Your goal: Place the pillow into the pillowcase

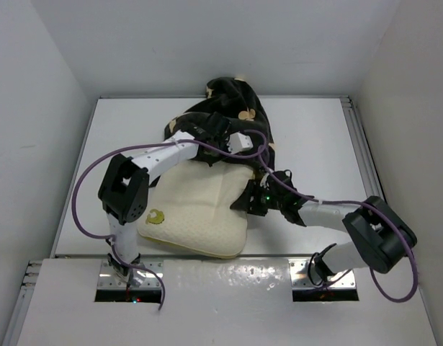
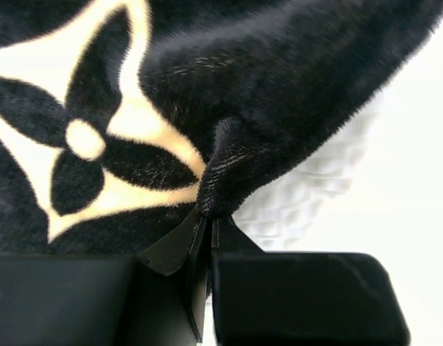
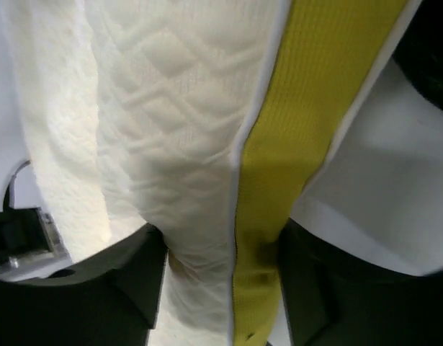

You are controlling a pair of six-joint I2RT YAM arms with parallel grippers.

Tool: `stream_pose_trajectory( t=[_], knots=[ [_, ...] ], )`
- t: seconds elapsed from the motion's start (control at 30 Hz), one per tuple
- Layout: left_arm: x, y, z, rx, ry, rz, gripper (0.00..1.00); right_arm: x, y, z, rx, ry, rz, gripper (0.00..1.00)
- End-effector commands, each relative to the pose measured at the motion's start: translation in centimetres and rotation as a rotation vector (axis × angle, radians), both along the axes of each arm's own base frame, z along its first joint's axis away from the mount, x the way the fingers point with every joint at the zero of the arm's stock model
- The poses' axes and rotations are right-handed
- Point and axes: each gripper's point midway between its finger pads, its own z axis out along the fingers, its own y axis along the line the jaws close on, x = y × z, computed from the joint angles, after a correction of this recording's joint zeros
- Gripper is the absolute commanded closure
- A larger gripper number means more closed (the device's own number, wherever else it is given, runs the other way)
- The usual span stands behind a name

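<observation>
My left gripper (image 2: 207, 229) pinches a fold of plush black pillowcase (image 2: 293, 79); my right gripper (image 3: 221, 249) clasps the quilted cream pillow (image 3: 171, 115) at its yellow band.

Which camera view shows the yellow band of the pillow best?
The right wrist view: the yellow band runs sharp between the fingers. The top view shows only a thin yellowish rim of the pillow; the left wrist view shows none.
</observation>
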Motion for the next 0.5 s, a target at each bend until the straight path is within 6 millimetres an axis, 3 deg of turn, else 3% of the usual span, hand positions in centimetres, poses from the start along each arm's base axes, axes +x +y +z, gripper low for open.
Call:
stream_pose_trajectory(
  t=[0.0, 0.03, 0.07, 0.2, 0.23, 0.3, 0.37, 0.43, 0.47],
  knots=[
    [-1.2, -1.8, 3.7, -0.113, 0.009, -0.032, 1.0, 4.1, 2.2, 4.5, 0.186, -0.162, -0.051, 0.47],
    [-1.6, -2.0, 4.5, -0.122, 0.024, -0.042, 1.0, 4.3, 1.9, 4.7, 0.236, -0.13, -0.098, 0.89],
    [-2.0, -2.1, 5.0, -0.136, 0.035, -0.049, 1.0, 5.0, 1.8, 5.7, 0.284, -0.155, -0.123, 1.0],
    [-3.2, -1.8, 9.3, -0.199, 0.006, -0.101, 1.0, 9.2, 0.4, 13.1, 0.432, -0.363, -0.223, 1.0],
    [-3.5, -1.5, 9.8, -0.202, 0.004, -0.107, 1.0, 10.3, 0.4, 17.4, 0.46, -0.48, -0.218, 1.0],
    [-4.0, -1.3, 11.7, -0.23, -0.02, -0.138, 1.0, 11.4, 0.0, 20.8, 0.454, -0.571, -0.243, 1.0],
    [-4.9, -1.7, 13.6, -0.264, -0.019, -0.175, 1.0, 12.6, -1.1, 25.9, 0.48, -0.717, -0.317, 1.0],
    [-6.8, -3.1, 15.5, -0.333, 0.013, -0.257, 1.0, 13.8, -2.7, 29.0, 0.517, -0.814, -0.42, 1.0],
    [-7.9, -4.2, 17.8, -0.397, 0.004, -0.316, 1.0, 14.3, -3.4, 29.5, 0.522, -0.833, -0.457, 1.0]
  ],
)
